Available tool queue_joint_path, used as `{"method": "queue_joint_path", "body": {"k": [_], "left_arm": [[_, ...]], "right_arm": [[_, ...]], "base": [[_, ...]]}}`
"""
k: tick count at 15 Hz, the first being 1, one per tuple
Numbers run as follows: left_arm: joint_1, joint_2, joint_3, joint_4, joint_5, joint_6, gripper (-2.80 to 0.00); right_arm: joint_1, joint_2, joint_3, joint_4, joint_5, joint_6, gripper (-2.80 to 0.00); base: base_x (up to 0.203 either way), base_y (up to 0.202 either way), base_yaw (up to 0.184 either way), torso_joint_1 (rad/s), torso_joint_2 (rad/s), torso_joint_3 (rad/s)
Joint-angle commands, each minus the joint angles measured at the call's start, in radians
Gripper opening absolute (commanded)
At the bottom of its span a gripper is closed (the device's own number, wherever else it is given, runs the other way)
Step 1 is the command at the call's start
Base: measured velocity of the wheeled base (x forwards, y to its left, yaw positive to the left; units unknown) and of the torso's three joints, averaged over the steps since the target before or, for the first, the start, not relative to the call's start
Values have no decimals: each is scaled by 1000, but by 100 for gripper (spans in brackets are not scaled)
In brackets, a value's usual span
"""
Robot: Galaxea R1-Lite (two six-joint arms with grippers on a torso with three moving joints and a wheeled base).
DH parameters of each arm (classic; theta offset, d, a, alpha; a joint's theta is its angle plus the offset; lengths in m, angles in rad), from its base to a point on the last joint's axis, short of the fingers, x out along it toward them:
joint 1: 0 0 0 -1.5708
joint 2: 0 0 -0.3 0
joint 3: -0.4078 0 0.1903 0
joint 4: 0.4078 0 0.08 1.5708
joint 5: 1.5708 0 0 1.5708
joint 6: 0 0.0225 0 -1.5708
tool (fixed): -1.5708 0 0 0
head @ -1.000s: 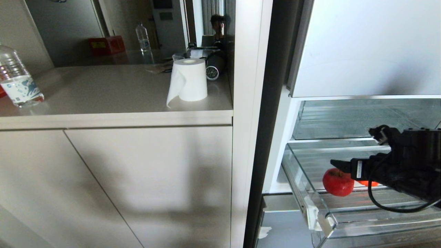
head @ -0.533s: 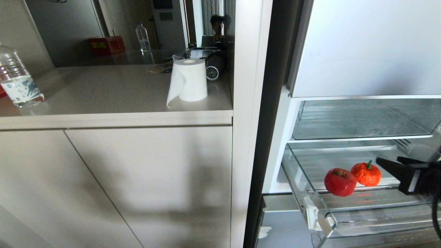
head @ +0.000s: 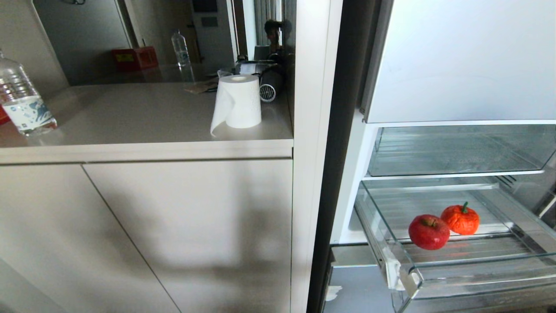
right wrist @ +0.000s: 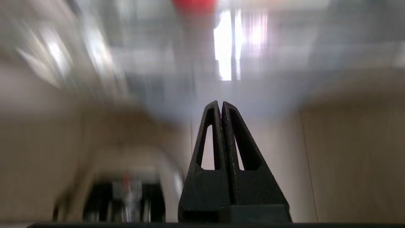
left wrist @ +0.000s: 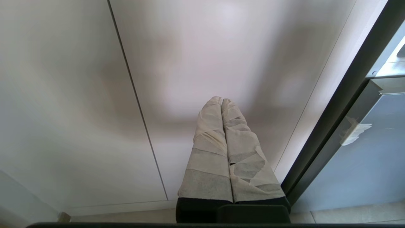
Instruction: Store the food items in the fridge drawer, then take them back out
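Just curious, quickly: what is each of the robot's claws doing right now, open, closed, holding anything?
Left gripper: jaws closed, holding nothing, facing a cabinet door.
Right gripper: jaws closed, holding nothing.

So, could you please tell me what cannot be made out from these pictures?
- Head view: both end effectors are outside the frame.
- Head view: the fridge drawer is cut off by the right and bottom edges.
- Right wrist view: motion blur smears everything beyond the right end effector.
- Left wrist view: mostly cabinet fronts show beyond the left end effector.

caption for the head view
Apple and orange fruit side by side in the open fridge drawer; no arm in view.
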Motion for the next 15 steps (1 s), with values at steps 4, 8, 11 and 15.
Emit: {"method": "queue_joint_path", "body": {"k": [4, 8, 11, 15], "left_arm": [[0, 0, 0, 0, 0, 0, -280], [0, 0, 0, 0, 0, 0, -280], [0, 0, 0, 0, 0, 0, -280], [0, 0, 0, 0, 0, 0, -280]], "right_arm": [[-3, 190, -20, 45, -1, -10, -280], [-3, 437, -67, -115, 8, -56, -280], [0, 655, -165, -216, 9, -67, -280], [5, 852, -265, -466, 45, -64, -280]], "base": [[0, 0, 0, 0, 0, 0], [0, 0, 0, 0, 0, 0], [0, 0, 0, 0, 0, 0], [0, 0, 0, 0, 0, 0]]}}
